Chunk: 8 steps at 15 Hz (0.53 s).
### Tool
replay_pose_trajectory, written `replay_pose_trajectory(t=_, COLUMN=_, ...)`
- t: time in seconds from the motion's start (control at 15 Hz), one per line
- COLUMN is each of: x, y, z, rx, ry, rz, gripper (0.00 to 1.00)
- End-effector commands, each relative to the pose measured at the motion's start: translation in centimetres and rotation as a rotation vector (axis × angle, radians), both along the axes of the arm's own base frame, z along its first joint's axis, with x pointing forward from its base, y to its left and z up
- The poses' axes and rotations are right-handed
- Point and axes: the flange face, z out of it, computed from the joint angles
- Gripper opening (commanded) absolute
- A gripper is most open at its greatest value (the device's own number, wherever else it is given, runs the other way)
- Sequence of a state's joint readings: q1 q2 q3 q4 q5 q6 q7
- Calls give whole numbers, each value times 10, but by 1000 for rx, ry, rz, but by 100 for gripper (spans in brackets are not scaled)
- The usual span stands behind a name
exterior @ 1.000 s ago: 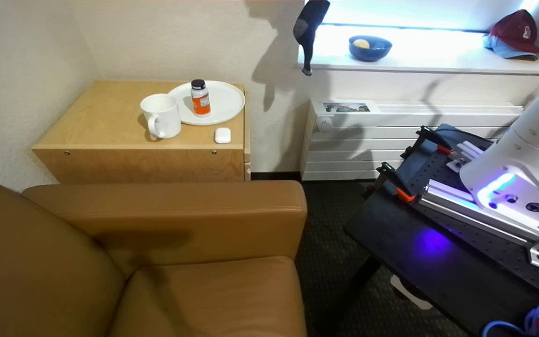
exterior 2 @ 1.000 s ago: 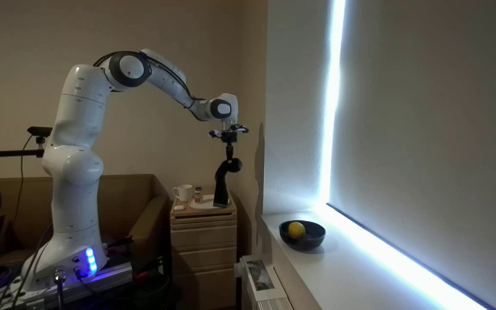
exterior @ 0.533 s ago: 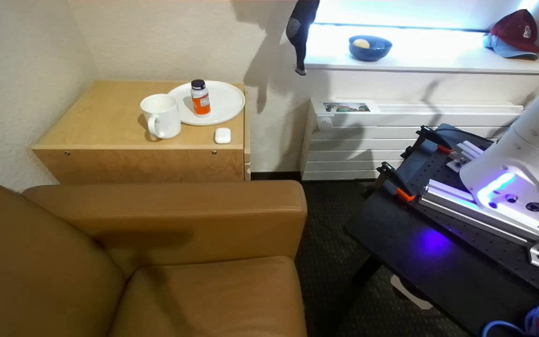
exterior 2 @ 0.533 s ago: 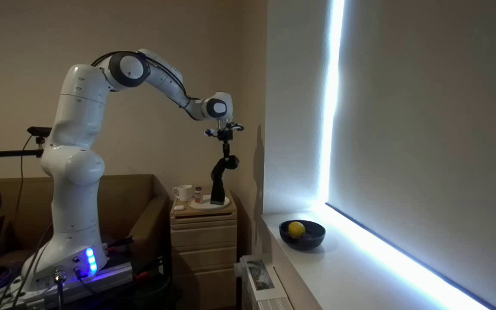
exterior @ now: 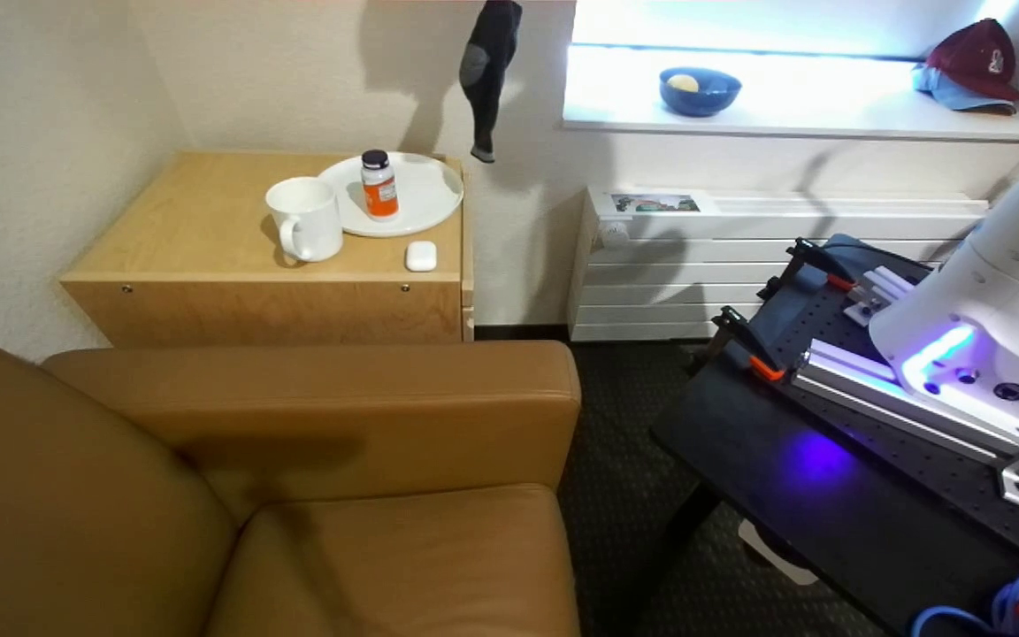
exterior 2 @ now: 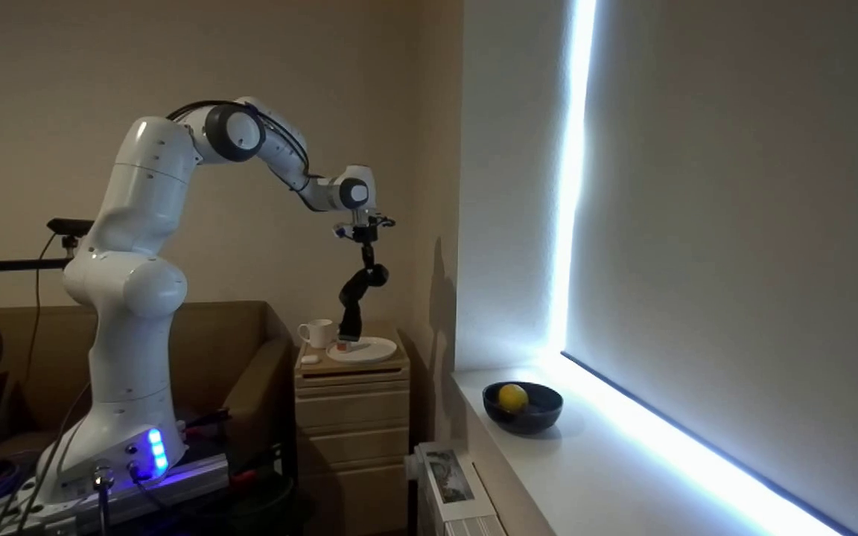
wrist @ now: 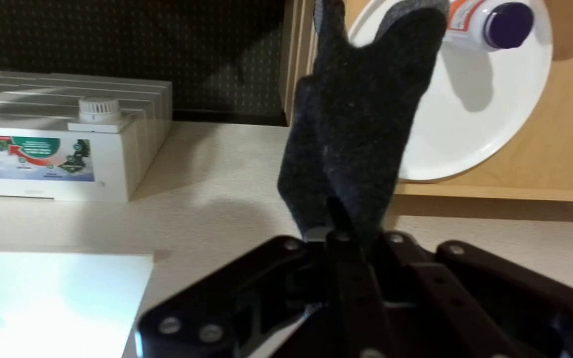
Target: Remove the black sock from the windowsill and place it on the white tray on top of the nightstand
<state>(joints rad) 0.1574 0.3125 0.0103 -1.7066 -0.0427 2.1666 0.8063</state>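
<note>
The black sock (exterior: 489,75), with a grey heel patch, hangs in the air beside the nightstand (exterior: 209,230), against the wall left of the windowsill (exterior: 810,102). My gripper (exterior 2: 368,257) is shut on the sock's upper end in an exterior view; the sock (exterior 2: 355,298) dangles below it and partly covers the bottle. The white round tray (exterior: 430,208) lies on the nightstand. In the wrist view, the jaws (wrist: 366,238) pinch the sock (wrist: 361,99), and the tray (wrist: 445,149) shows behind and right of it. The gripper is out of frame in the exterior view with the sofa.
A dark-capped bottle (exterior: 379,190) stands on the tray. A white mug (exterior: 308,221) and small white case (exterior: 421,257) are beside it. A blue bowl (exterior: 700,93) and cap (exterior: 974,66) sit on the windowsill, above a radiator (exterior: 739,265). A brown sofa (exterior: 341,398) borders the nightstand.
The gripper and sock have moved left in both exterior views, away from the windowsill toward the nightstand. The sock stays gripped and swings slightly. The tray and other objects have not moved.
</note>
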Motion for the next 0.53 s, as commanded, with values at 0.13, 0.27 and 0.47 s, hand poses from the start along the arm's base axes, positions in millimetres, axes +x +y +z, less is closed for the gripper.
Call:
replay_pose_trajectory(t=0.13, x=14, y=43, z=-9, rx=-3, ry=-72, rz=2, gripper=6)
replay_pose_trajectory(t=0.27, x=16, y=55, z=-15, rx=-1, ry=-80, rz=6, gripper=6)
replay_pose_trajectory(t=0.47, x=29, y=56, z=-31, rx=-5, ry=-98, rz=-44, gripper=2)
